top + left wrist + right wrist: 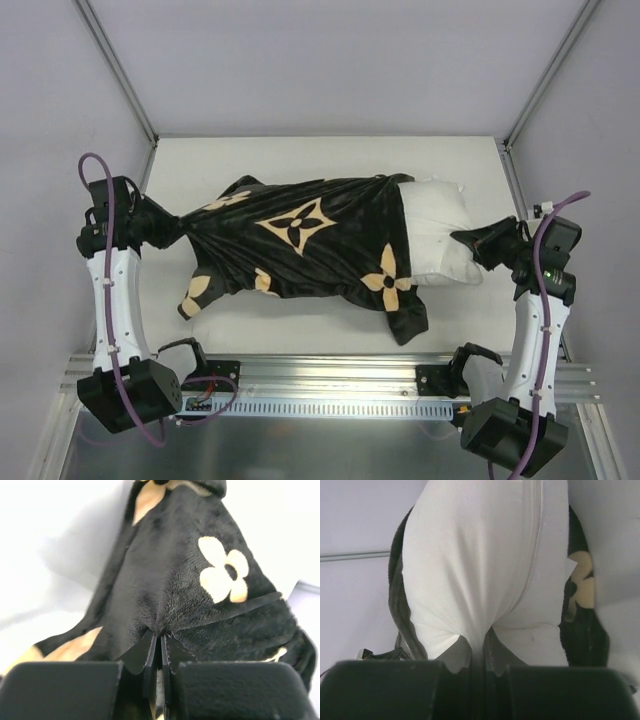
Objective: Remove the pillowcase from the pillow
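Pillowcase (300,245) fabric, black with tan flowers, stretches across the middle of the bench (330,165), covering most of the pillow (440,235), whose white end sticks out toward the right edge. The left jaws are clamped on a bunched end of the pillowcase near the left edge; the right jaws are pinched shut on the pillow's bare end.

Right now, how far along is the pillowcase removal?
Done: one end of the pillow is bare, out of the pillowcase. In hand: left tool shut on the pillowcase's bunched end, right tool shut on the pillow. Left: most of the pillow is covered; pull them apart.
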Available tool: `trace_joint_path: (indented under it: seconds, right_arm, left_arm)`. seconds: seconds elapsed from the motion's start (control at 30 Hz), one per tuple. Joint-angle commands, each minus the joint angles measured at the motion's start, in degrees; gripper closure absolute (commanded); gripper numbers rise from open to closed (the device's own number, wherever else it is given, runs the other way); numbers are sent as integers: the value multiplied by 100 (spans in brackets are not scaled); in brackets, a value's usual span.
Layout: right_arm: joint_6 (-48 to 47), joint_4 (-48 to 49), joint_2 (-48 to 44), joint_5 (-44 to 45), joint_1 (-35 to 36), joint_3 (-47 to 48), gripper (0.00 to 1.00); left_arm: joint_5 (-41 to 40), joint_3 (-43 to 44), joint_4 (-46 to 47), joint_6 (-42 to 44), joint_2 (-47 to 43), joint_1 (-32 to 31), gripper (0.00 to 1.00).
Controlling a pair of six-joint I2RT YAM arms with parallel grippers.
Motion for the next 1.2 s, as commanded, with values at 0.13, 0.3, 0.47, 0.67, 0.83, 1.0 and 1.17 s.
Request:
trace_joint_path:
  seconds: [0.13, 0.3, 0.47, 0.67, 0.83, 1.0, 1.17]
  right_arm:
    - [432, 566, 40, 568, -507, 385, 99]
    - [195, 908, 110, 164, -472, 17, 99]
    - [-164, 910, -285, 453, -314, -265, 99]
    - [-500, 540, -233, 910, -305, -274, 19]
    - [-772, -160, 109, 1190, -165, 322, 4]
    - [-1018, -680, 855, 2332, 1011, 1587, 4]
    - [-1598, -1489, 2762, 3570, 2136, 2993, 4]
  left_arm:
    - [-1747, -203, -75, -1061, -1087, 1132, 100]
    - [-240, -494, 643, -433, -914, 1116, 90]
    - [188, -135, 778, 299, -299, 13, 1]
    - [451, 744, 813, 537, 1186, -860, 1]
    - [187, 1701, 813, 554, 2564, -1476, 1]
    - [-42, 2247, 813, 405, 3533, -1688, 1]
    - [-349, 2108, 813, 124, 4061, -1740, 1]
